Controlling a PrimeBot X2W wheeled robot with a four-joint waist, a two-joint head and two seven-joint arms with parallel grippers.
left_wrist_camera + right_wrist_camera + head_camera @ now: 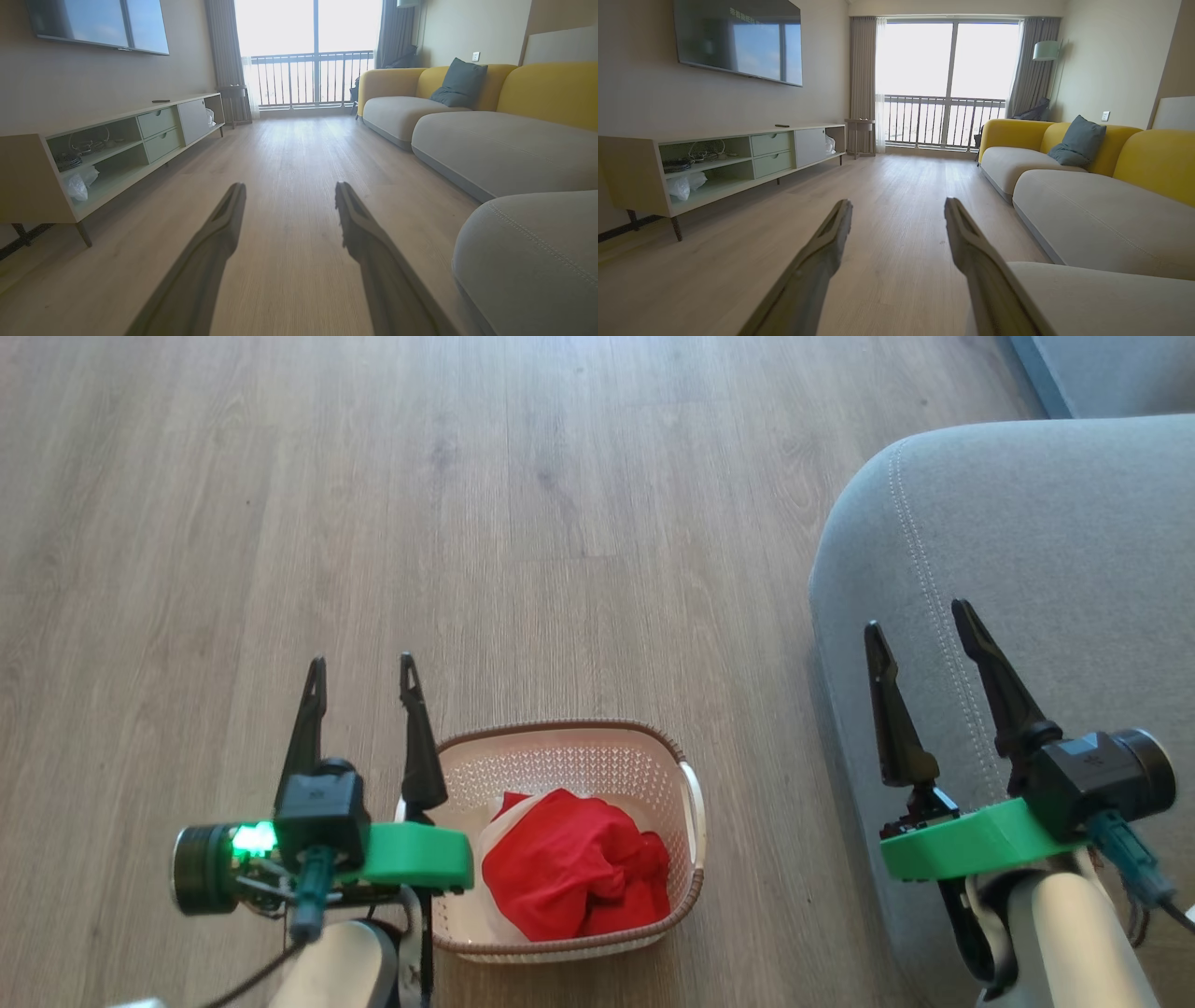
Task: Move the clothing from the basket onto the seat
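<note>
In the head view a cream basket (672, 756) with a brown rim stands on the wooden floor low in the middle. Crumpled red clothing (574, 873) with a bit of white lies inside it. The grey seat (1027, 551) with pale double stitching rises to the right of the basket. My left gripper (362, 677) hangs open and empty just left of the basket. Over the seat's near edge my right gripper (920, 621) is open and empty too. In the wrist views the left gripper (289, 189) and the right gripper (899, 205) point level down the room, fingers spread.
A long low TV cabinet (738, 154) lines the left wall under a wall screen (738, 39). A grey and yellow sofa (1087, 186) with a blue-grey cushion (1078, 142) runs along the right. A balcony window (948, 79) closes the far end. Wooden floor (467, 523) stretches ahead.
</note>
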